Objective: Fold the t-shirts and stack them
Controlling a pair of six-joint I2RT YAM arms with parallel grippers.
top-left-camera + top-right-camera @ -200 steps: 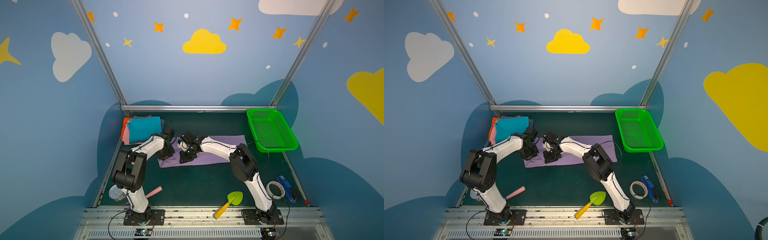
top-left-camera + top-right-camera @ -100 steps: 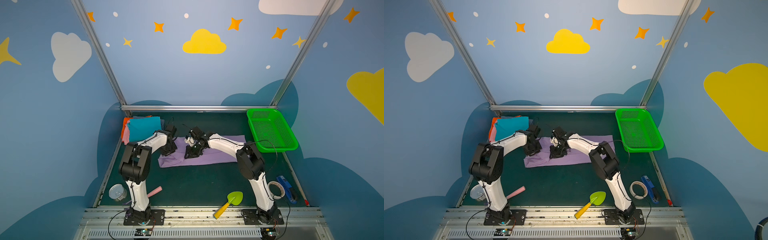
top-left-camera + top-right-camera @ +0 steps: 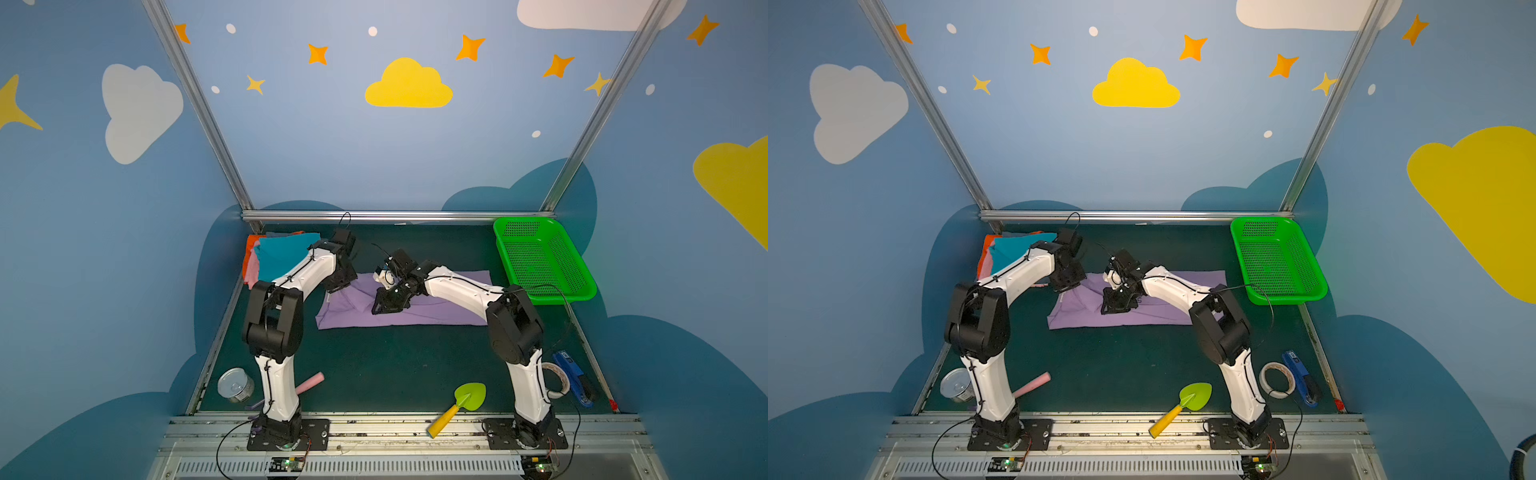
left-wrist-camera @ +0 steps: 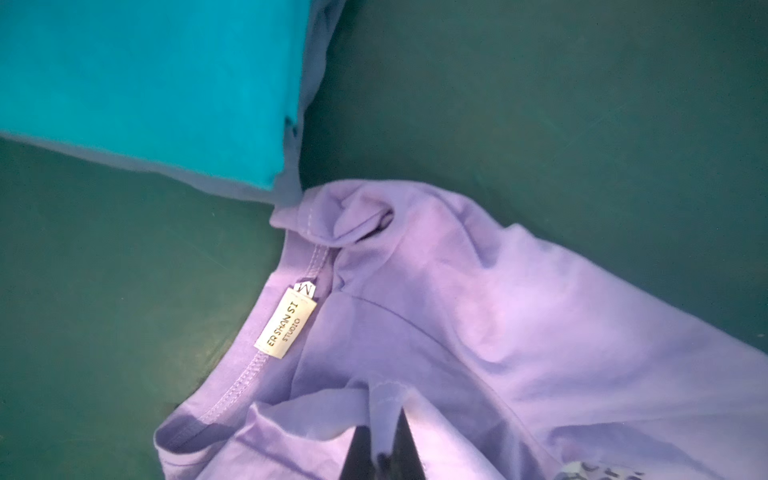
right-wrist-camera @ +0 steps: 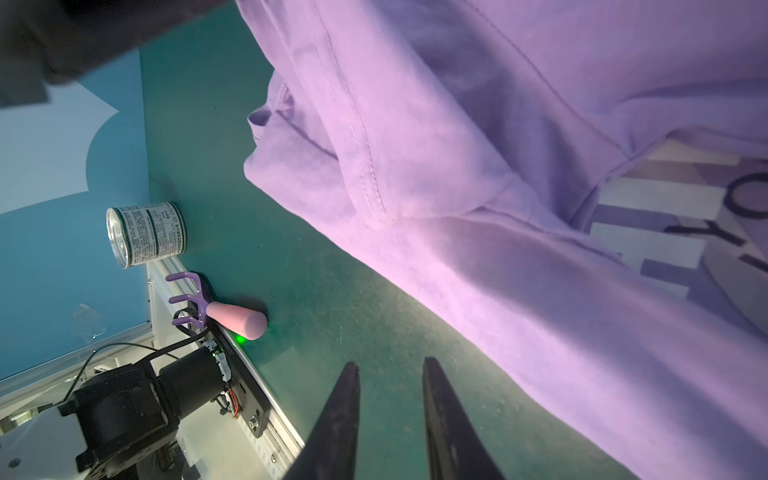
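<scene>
Left gripper [image 4: 384,432] tight on lavender t-shirt [image 4: 498,332] fold; right gripper [image 5: 390,362] apart over mat [image 5: 332,291] beside its edge.

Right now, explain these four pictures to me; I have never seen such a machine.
The left arm and right arm are robots bolted at the near edge of the table. Two pictures look down from two overhead cameras; the other two come from a camera on each wrist. On the table lie a lavender t-shirt, a folded stack with teal on top, a green basket, a can, a trowel and a tape roll. The left claw pinches a fold of the lavender t-shirt; the right claw is open and holds nothing.
</scene>
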